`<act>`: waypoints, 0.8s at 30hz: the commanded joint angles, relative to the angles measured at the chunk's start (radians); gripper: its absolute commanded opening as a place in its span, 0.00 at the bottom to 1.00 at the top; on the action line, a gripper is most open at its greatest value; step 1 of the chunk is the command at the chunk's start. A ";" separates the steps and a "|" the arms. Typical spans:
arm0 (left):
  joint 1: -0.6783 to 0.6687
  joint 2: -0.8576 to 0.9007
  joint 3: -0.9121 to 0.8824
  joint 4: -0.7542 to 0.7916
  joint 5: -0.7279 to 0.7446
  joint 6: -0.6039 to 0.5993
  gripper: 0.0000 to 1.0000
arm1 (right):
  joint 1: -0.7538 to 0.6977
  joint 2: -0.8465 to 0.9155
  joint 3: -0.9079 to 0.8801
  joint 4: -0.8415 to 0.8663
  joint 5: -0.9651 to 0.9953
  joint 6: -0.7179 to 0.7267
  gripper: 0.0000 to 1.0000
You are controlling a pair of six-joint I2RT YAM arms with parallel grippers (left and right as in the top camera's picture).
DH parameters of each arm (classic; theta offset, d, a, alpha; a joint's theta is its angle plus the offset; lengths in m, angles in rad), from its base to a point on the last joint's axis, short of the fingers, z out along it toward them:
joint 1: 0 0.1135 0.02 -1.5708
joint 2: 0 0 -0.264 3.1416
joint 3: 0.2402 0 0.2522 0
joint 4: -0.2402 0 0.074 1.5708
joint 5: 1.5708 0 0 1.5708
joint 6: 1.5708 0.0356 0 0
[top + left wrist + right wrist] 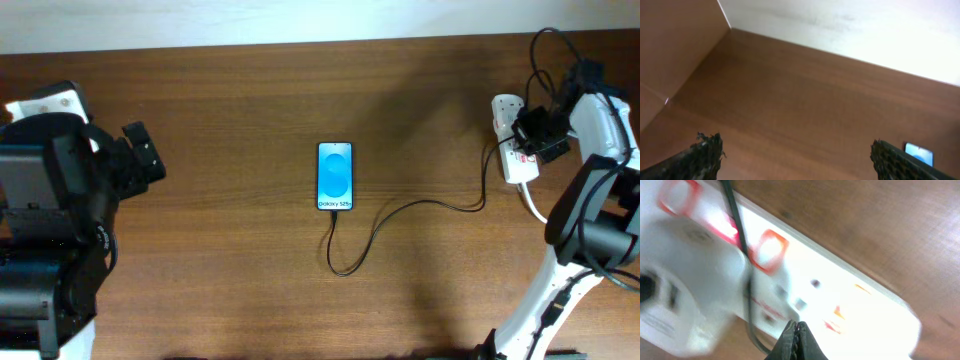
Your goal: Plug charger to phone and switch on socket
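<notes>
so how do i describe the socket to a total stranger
Go to the right edge of the brown wooden table, under the right gripper. The small white oblong power strip lies there, the only thing with red-outlined switches and a white adapter plugged in.

The left arm (50,230) is a bulky stack of matte black housings, with a white plate (50,100) at its far left corner. Its left gripper (797,161) has two black fingers (702,157) with rough, ragged edges. The right arm (603,125) is built of smooth white tube links and rounded black joints (590,205), with thin black cables (545,45) looping at its far end. The right gripper (796,341) shows narrow dark fingertips.
</notes>
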 commanded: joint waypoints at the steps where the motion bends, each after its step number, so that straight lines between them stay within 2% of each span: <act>1: 0.002 -0.005 -0.004 -0.034 0.028 -0.009 0.99 | -0.011 -0.309 -0.006 -0.031 0.204 -0.095 0.04; 3: -0.012 -0.061 -0.005 -0.031 0.034 0.006 0.99 | -0.011 -0.542 -0.006 -0.026 0.224 -0.154 0.04; 5: -0.058 -0.166 -0.031 -0.007 0.034 0.080 0.99 | -0.011 -0.716 -0.006 -0.016 0.224 -0.176 0.04; 8: -0.129 -0.494 -0.208 0.042 0.035 0.087 0.99 | -0.011 -0.976 -0.006 -0.017 0.223 -0.177 0.04; 10: -0.130 -0.657 -0.327 0.090 0.046 0.084 0.99 | -0.011 -1.047 -0.006 -0.020 0.213 -0.203 0.04; 13: -0.130 -0.869 -0.571 0.308 0.103 0.085 0.99 | -0.011 -1.139 -0.006 -0.059 0.153 -0.243 0.04; 17: -0.130 -0.909 -0.895 0.630 0.182 0.088 0.99 | -0.011 -1.294 -0.006 -0.095 0.106 -0.330 0.04; 18: -0.130 -0.909 -1.001 0.719 0.188 0.087 0.99 | -0.011 -1.359 -0.006 -0.136 0.109 -0.332 0.09; 20: -0.130 -0.908 -1.115 0.794 0.188 0.084 0.99 | -0.011 -1.437 -0.006 -0.180 0.108 -0.331 0.21; 21: -0.130 -0.908 -1.148 0.794 0.188 0.085 1.00 | -0.011 -1.476 -0.006 -0.180 0.101 -0.324 0.43; 22: -0.130 -0.908 -1.174 0.781 0.188 0.085 0.99 | -0.011 -1.510 -0.006 -0.181 0.098 -0.325 0.71; 23: -0.130 -0.908 -1.188 0.756 0.188 0.084 0.99 | -0.011 -1.532 -0.006 -0.181 0.098 -0.325 0.89; 24: -0.130 -0.908 -1.197 0.736 0.188 0.084 0.99 | -0.011 -1.560 -0.006 -0.181 0.099 -0.325 0.99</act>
